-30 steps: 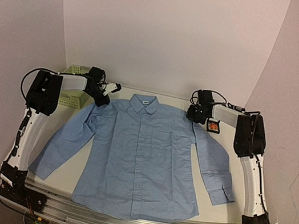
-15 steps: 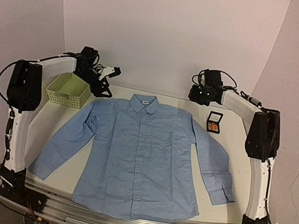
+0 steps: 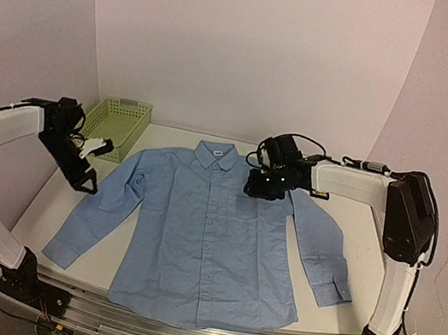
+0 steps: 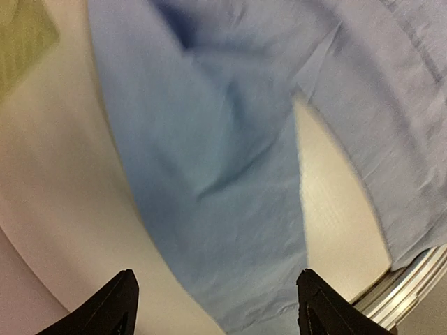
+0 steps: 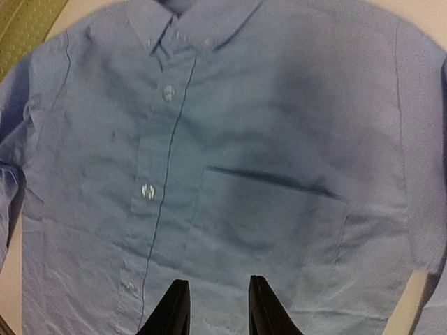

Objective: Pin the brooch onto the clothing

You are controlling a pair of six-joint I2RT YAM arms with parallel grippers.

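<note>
The left arm's white shell curves in from the bench's (image 3: 349, 235) left edge. Its black claw (image 3: 87, 181) hangs over the bare bench beside the shirt's (image 3: 206, 242) left sleeve. In the left wrist view this claw (image 4: 218, 307) stands wide apart, two dark wedge-shaped tips with nothing between them. Below lie blurred blue cloth (image 4: 209, 139), softly creased, and pale smooth bench.

Behind it, in the far left corner, sits a green plastic basket (image 3: 119, 125), rectangular, with walls of open mesh.

The shirt lies flat, front up, in the middle of the bench. It is light blue woven cotton, its collar (image 3: 216, 156) towards the back wall, its hem at the near edge and both long sleeves angled outward. The right wrist view shows the fine weave of the cloth (image 5: 279, 125). A straight stitched placket carries small round pale buttons (image 5: 146, 190), and a square patch pocket (image 5: 272, 216) casts a dark line along its top edge.

The right claw (image 3: 263, 190) hovers over the chest, just right of the placket near the pocket. Its two glossy black fingers (image 5: 174, 307) stand a narrow gap apart, gripping nothing. The right arm reaches in from the right edge.
</note>
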